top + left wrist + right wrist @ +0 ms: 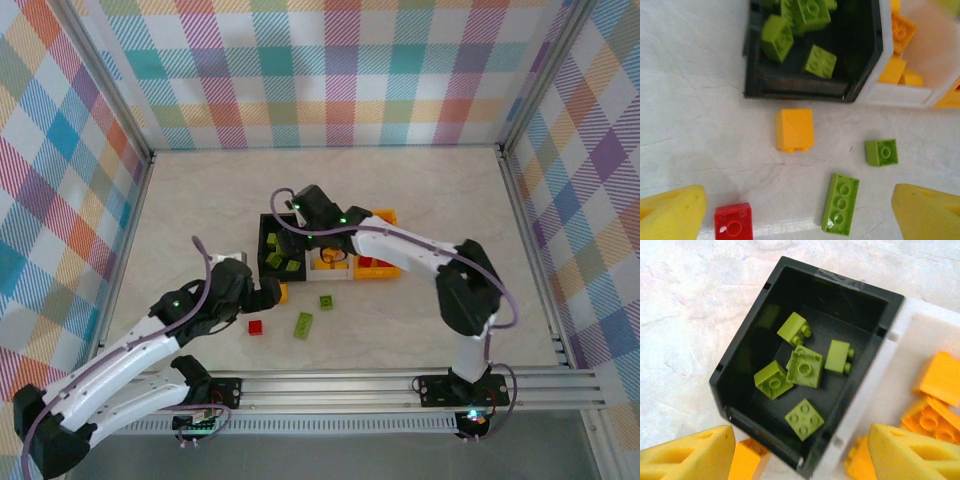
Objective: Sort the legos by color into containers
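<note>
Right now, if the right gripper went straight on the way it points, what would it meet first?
Probably the black bin: the open right gripper points into it, likely reaching the green brick by its near wall first. Depth is unclear.

Three open-top plastic bins stand joined: one black bin (738, 362), one white bin (900, 352), one orange-yellow bin (383, 271). Five lime green studded plastic bricks (805, 367) lie in the black bin. Four bricks lie loose on the tabletop (690, 100): one yellow-orange brick (795, 129), one red brick (733, 223), one square green brick (881, 152), one long three-stud green brick (840, 204). The white bin's bricks are too hidden to count.
</note>
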Tool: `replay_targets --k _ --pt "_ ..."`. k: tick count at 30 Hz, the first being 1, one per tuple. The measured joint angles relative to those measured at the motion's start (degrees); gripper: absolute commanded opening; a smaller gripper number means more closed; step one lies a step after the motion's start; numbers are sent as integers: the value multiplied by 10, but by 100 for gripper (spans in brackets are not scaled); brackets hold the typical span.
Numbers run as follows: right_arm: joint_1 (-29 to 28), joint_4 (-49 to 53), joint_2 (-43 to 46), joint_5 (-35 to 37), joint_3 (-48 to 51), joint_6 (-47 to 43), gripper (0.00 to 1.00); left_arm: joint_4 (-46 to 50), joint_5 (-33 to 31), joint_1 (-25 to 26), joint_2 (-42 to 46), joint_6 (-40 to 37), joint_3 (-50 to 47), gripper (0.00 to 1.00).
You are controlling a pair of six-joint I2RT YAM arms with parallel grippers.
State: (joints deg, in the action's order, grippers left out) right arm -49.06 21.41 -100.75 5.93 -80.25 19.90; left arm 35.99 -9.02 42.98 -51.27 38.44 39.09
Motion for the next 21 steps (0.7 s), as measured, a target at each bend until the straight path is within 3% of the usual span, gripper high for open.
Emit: replay_targets --k 6,12,21 --pt "18 -41 134 8 165 40 72 -30 7 101 -136 -5 9 85" --pt "29 -51 197 12 264 67 72 -49 -11 186 -269 -6 37 78" --pt "38 -62 252 11 301 80 73 -59 -53 214 -383 -8 82 61"
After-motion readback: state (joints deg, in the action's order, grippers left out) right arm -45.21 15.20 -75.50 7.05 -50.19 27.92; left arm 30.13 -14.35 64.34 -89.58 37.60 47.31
